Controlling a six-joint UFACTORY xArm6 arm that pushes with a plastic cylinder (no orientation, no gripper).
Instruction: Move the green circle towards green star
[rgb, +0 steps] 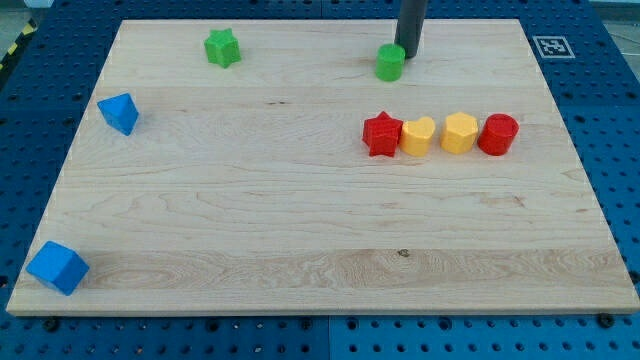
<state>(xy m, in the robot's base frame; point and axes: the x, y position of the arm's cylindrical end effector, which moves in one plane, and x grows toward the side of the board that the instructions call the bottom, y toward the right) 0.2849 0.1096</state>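
Observation:
The green circle (390, 62) sits near the view's top, right of centre. The green star (222, 47) lies near the top edge, well to the left of the circle. My tip (408, 55) is at the end of the dark rod that comes down from the view's top. It stands right against the circle's upper right side, touching or nearly touching it.
A row of a red star (382, 133), a yellow heart (418, 135), a yellow hexagon (459, 132) and a red block (497, 134) lies below the circle. A blue block (119, 113) is at the left, a blue cube (57, 267) at bottom left. The wooden board (300, 250) is bordered by blue pegboard.

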